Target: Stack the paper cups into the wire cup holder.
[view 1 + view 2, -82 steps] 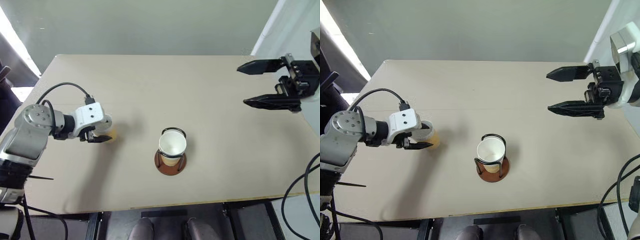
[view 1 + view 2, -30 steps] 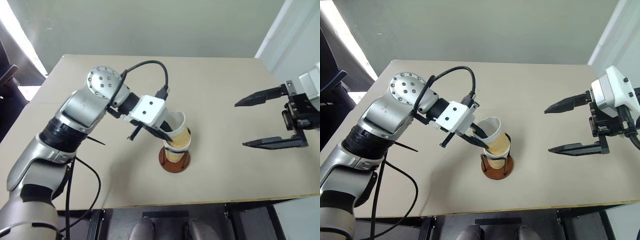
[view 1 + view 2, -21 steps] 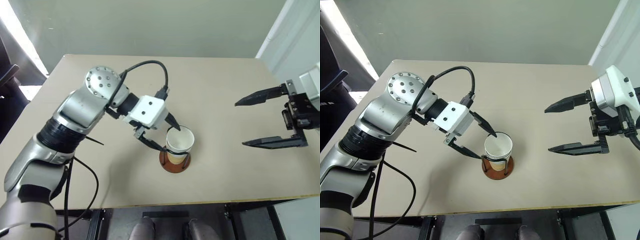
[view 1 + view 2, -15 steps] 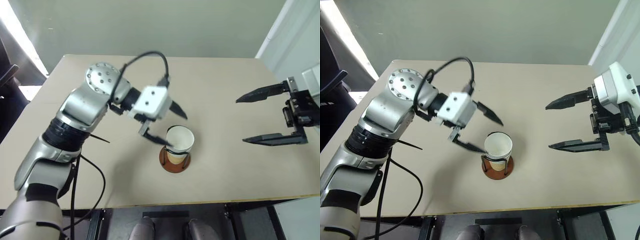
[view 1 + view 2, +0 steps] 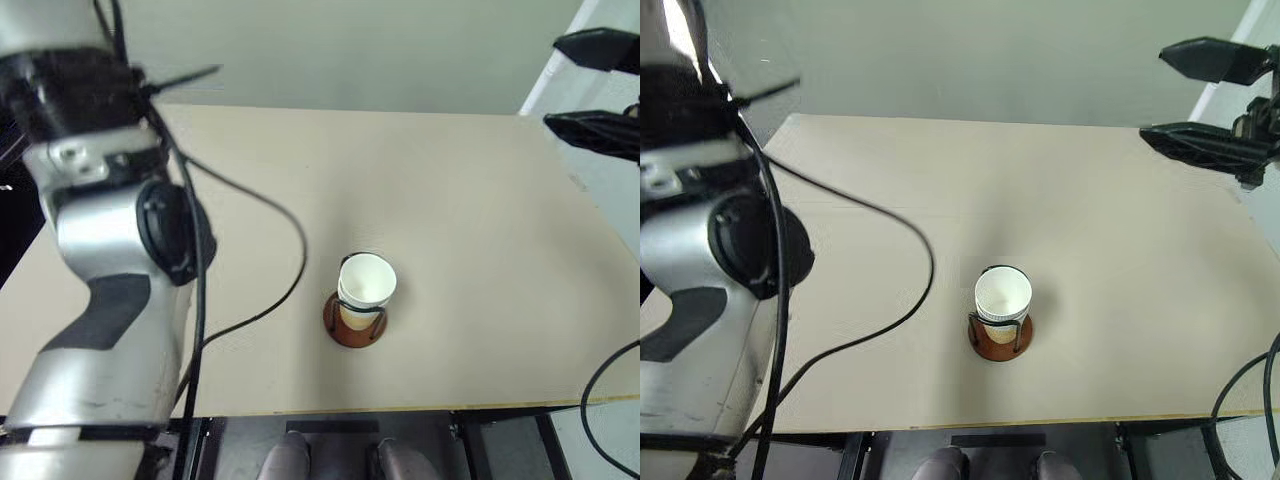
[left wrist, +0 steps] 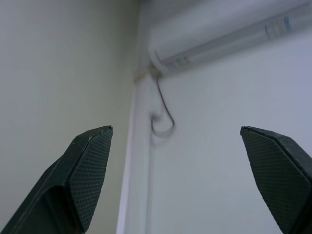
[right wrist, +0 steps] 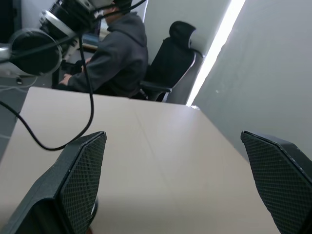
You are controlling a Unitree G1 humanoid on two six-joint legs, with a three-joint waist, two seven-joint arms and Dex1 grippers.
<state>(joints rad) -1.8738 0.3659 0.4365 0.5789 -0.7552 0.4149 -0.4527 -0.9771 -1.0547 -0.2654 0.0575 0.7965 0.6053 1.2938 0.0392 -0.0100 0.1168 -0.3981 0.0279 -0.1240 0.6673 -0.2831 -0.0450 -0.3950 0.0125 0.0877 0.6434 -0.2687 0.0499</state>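
Paper cups (image 5: 366, 289) nested in wire cup holder (image 5: 354, 322), count unclear; both grippers (image 6: 178, 161) (image 5: 1200, 100) spread, empty.

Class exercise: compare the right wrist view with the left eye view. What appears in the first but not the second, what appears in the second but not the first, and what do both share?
Right wrist view alone: a seated person in a dark hooded top, and a black office chair beyond the table's far edge.

Left eye view alone: the paper cups nested in the wire cup holder, standing on the table.

Shared: the beige table, the right gripper with jaws wide open and empty, and the left arm's black cable.
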